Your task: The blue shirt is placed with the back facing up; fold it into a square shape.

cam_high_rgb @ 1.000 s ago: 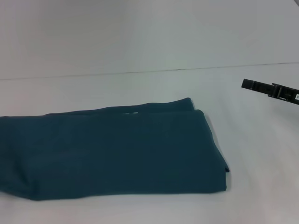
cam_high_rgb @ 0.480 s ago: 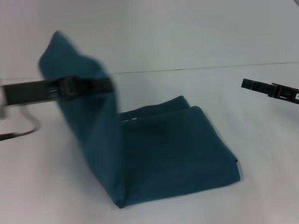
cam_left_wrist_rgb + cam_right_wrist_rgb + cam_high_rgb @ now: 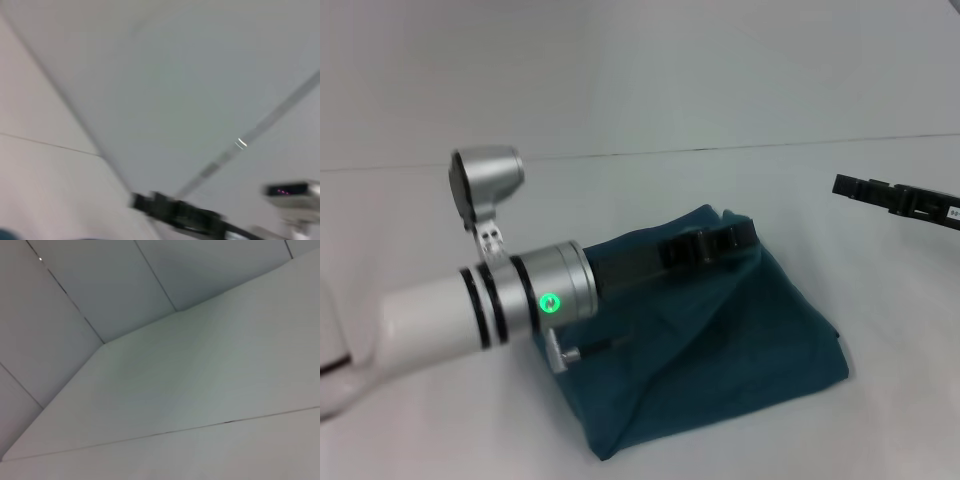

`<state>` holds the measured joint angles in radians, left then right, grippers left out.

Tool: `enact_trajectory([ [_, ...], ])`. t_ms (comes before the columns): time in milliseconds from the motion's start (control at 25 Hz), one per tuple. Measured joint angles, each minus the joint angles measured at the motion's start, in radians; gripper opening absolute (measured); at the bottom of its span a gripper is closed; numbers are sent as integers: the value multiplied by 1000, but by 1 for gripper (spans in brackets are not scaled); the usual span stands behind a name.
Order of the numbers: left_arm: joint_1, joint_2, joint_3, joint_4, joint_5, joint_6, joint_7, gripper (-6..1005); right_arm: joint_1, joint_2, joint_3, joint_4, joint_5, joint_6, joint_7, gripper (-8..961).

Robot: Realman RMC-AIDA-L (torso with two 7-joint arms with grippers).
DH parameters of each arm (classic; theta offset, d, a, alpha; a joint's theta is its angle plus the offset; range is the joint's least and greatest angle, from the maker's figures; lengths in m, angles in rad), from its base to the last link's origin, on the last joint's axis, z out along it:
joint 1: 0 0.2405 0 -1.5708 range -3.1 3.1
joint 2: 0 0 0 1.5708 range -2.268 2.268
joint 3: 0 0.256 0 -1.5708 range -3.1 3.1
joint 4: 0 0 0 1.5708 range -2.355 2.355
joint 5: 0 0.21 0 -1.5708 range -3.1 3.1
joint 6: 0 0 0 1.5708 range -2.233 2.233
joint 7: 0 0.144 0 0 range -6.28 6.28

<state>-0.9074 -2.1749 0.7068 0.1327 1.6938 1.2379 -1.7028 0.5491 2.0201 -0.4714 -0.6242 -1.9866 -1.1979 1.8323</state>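
Note:
The blue shirt [image 3: 740, 340] lies on the white table [image 3: 880, 400] as a dark teal bundle, doubled over on itself, with a raised fold running down from its far edge. My left arm reaches across it from the lower left. My left gripper [image 3: 728, 240] sits at the shirt's far right corner, shut on the fabric it carried over. My right gripper [image 3: 860, 188] hovers at the right edge of the head view, apart from the shirt and holding nothing that I can see. No lettering shows on the shirt.
A dark seam line [image 3: 770, 148] crosses the table behind the shirt. The left wrist view shows wall panels, a black gripper [image 3: 175, 212] farther off and a grey device [image 3: 295, 191]. The right wrist view shows only bare white surfaces.
My left gripper lifted the shirt's left half up and swung it rightward over the right half. The shirt went from a long strip to a compact bundle. The right gripper stayed put.

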Motion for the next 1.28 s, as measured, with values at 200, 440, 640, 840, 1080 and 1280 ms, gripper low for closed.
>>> enact_trajectory([
  [200,-3,0,-57,-161,-112,-79,188,62,8,12,-7,2,-2,1,-10,779],
  [440,32,-1,-61,-189,-87,88,214,222,11,13,-18,11,-8,24,-11,779],
  [640,68,-1,-58,-178,-67,296,235,410,9,5,-35,23,-10,35,2,780],
  [840,124,2,-51,-117,-65,371,226,645,6,-6,-62,33,-13,39,51,779],
  [1080,234,8,-7,67,-61,385,215,826,28,-41,-131,63,-92,36,204,779],
  [1280,340,11,25,235,-61,381,215,886,55,-56,-142,84,-126,-35,277,780],
])
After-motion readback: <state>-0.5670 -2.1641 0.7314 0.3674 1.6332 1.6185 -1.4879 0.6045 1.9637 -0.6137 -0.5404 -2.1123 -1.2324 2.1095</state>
